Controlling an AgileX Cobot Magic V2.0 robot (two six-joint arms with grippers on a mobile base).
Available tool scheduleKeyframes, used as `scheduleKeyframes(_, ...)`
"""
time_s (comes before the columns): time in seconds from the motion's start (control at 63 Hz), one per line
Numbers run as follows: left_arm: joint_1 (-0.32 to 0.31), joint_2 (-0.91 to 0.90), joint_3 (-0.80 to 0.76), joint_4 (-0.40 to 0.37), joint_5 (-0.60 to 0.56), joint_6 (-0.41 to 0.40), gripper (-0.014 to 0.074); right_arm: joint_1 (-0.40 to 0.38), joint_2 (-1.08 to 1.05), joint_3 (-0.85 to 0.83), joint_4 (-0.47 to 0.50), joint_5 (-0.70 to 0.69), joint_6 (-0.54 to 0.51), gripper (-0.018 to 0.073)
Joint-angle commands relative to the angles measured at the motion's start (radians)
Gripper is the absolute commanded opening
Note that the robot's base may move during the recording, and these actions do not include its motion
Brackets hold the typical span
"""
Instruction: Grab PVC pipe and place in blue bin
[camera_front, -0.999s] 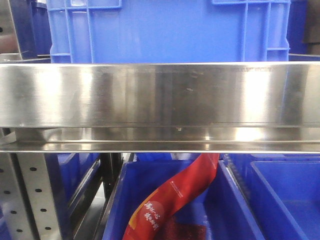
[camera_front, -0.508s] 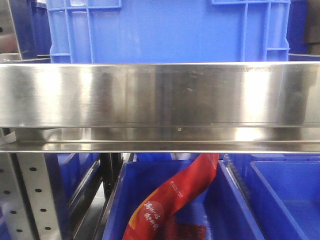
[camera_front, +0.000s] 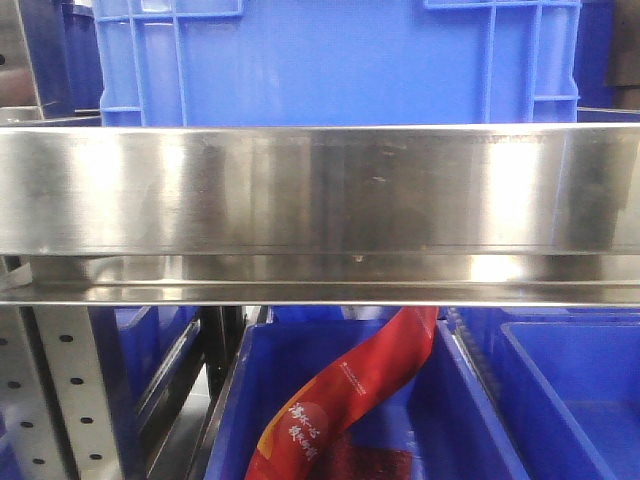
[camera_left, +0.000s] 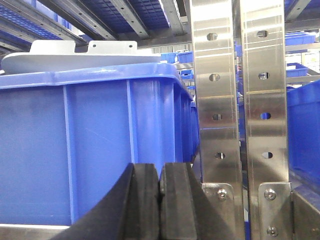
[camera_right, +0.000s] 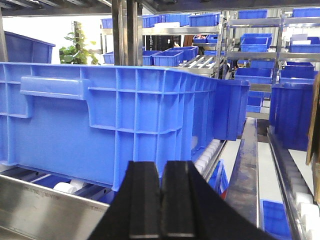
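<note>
No PVC pipe shows in any view. A large blue bin (camera_front: 335, 60) stands on the steel shelf (camera_front: 320, 190) right in front of me. It also shows in the left wrist view (camera_left: 90, 145) and in the right wrist view (camera_right: 105, 125). My left gripper (camera_left: 160, 172) is shut and empty, low beside the bin's near corner. My right gripper (camera_right: 161, 172) is shut and empty, in front of the bin's side wall. Neither gripper shows in the front view.
Below the shelf, a blue bin (camera_front: 340, 400) holds a red packet (camera_front: 350, 395), and another blue bin (camera_front: 570, 390) stands to its right. Perforated steel uprights (camera_left: 235, 110) rise right of the left gripper. White rollers (camera_right: 210, 152) and more racks of blue bins (camera_right: 260, 45) lie beyond.
</note>
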Motion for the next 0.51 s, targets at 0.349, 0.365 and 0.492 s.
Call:
scheduleKeyframes(0.349,0.005,-0.005,-0.003,-0.007,-0.009,-0.003,-0.0111,-0.005,-0.004,0.067,0.009,-0.07,-0.001,-0.0163)
scheduleKeyframes(0.365,0.005,-0.005,-0.003,-0.007,-0.009,-0.003,-0.0111,-0.005,-0.004,0.071,0.009,-0.07,-0.001,-0.0163)
scheduleKeyframes(0.492,0.005,-0.005,-0.003,-0.007,-0.009,-0.003,-0.0111,-0.005,-0.004,0.11,0.005,-0.074,0.035,-0.0163)
